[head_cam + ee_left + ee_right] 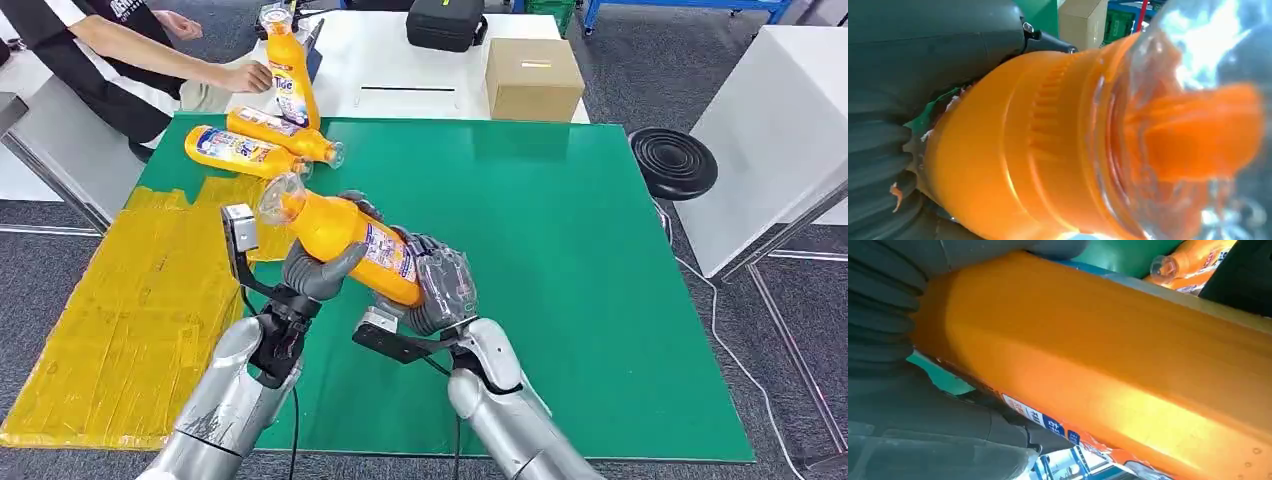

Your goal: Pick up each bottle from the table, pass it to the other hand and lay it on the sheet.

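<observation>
Both hands wrap one orange bottle (352,243) in mid-air above the green table (560,260): left hand (315,272) near its neck, right hand (435,285) round its base. Handover under way; yellow sheet (130,310) bare; two bottles (262,142) lie far-left.

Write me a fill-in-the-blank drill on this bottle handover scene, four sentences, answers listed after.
1. The held bottle is gripped by ___ robot hands at once, the left hand and the right hand.
2. The table cover is ___ in colour.
3. Two bottles lie on their ___ near the far left corner.
4. A person's hand is beside a standing bottle at the table's ___ edge.

Missing words: both; green; sides; far
</observation>
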Controlling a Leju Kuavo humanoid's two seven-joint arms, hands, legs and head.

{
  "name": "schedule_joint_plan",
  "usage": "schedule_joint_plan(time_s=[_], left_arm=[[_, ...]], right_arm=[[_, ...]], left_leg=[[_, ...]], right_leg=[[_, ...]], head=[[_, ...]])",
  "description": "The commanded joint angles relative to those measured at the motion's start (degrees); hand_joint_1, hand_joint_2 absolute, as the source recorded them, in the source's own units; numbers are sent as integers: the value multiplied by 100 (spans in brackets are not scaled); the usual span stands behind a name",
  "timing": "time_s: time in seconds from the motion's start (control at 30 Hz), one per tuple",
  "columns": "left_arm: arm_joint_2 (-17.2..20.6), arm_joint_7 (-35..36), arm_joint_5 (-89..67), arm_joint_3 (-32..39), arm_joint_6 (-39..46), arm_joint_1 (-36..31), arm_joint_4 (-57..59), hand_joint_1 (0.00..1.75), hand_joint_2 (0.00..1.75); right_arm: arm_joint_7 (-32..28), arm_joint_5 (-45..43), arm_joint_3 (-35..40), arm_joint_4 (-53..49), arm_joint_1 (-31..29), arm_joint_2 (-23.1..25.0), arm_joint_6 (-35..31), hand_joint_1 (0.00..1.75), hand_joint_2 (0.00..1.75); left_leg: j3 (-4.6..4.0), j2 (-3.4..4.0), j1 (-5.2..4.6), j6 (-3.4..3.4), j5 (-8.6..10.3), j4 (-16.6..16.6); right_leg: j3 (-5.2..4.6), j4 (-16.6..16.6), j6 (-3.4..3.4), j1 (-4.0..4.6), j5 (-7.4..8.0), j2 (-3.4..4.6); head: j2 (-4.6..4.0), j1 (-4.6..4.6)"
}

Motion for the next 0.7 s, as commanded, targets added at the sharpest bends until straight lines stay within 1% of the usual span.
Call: schedule_joint_plan(time_s=[0.03,0.07,0.1,0.13,0.2,0.23,0.27,0.33,0.37,0.47,0.53,0.57,0.6,0.7], left_arm=[[-21,55,-7,-377,-70,-425,80,175,175],[-21,55,-7,-377,-70,-425,80,175,175],[-18,55,-7,-369,-66,-433,80,175,175],[-18,55,-6,-365,-63,-430,73,175,175],[-7,57,0,-349,-51,-413,29,175,175],[-5,61,3,-349,-47,-407,21,175,175],[2,68,10,-349,-40,-395,15,175,175],[13,66,3,-349,-30,-370,10,175,175],[10,66,3,-336,-18,-354,6,175,175],[-9,66,6,-314,-5,-347,-13,175,175],[-17,64,3,-290,11,-359,-6,175,175],[1,64,18,-297,22,-361,-10,175,175],[15,60,43,-289,40,-358,3,175,175],[103,0,91,-189,85,-313,8,175,175]], right_arm=[[-114,97,687,632,-56,71,189,175,175],[-114,97,687,632,-56,71,189,175,175],[-109,77,683,635,-62,82,188,175,175],[-108,63,683,634,-63,84,180,175,175],[-100,9,668,615,-61,87,146,175,175],[-100,-7,662,609,-57,87,132,175,175],[-113,-52,630,586,-37,87,66,175,175],[-136,-129,572,567,-4,89,-57,175,175],[-151,-222,518,573,7,95,-107,175,175],[-193,-473,348,499,56,82,-204,175,175],[-455,-849,166,254,198,62,-446,175,175],[-839,-1312,15,-9,360,50,-616,19,175],[-1205,-1584,-94,-276,527,27,-844,0,175],[-1539,-1849,-184,-1017,910,-165,-1087,0,175]], left_leg=[[15,-14,9,-26,-4,-2],[9,-11,8,-20,-3,-1],[24,-14,10,-35,-7,-5],[14,-12,10,-25,-5,-1],[23,-14,8,-34,-7,-4],[13,-12,9,-25,-4,-1],[22,-13,10,-33,-7,-3],[14,-13,10,-27,-5,-1],[11,-11,8,-22,-3,-2],[27,-14,9,-36,-7,-6],[14,-16,8,-24,-4,-2],[25,-18,10,-35,-6,-6],[14,-17,9,-26,-3,-3],[15,-24,8,-26,-3,-5]], right_leg=[[20,-6,-11,7,-7,-15],[14,-5,-8,6,-4,-12],[30,-9,-13,7,-9,-16],[20,-6,-10,8,-6,-13],[28,-7,-13,5,-10,-16],[17,-5,-10,7,-6,-13],[28,-8,-13,8,-8,-15],[20,-6,-10,8,-6,-14],[16,-6,-8,7,-5,-12],[32,-10,-13,7,-9,-16],[20,-6,-9,6,-7,-17],[32,-10,-13,7,-9,-20],[19,-7,-10,7,-6,-18],[22,-8,-10,6,-9,-24]], head=[[0,2],[0,0],[0,0],[0,2],[0,2],[0,2],[0,0],[0,2],[0,0],[0,0],[0,0],[0,0],[0,2],[0,4]])
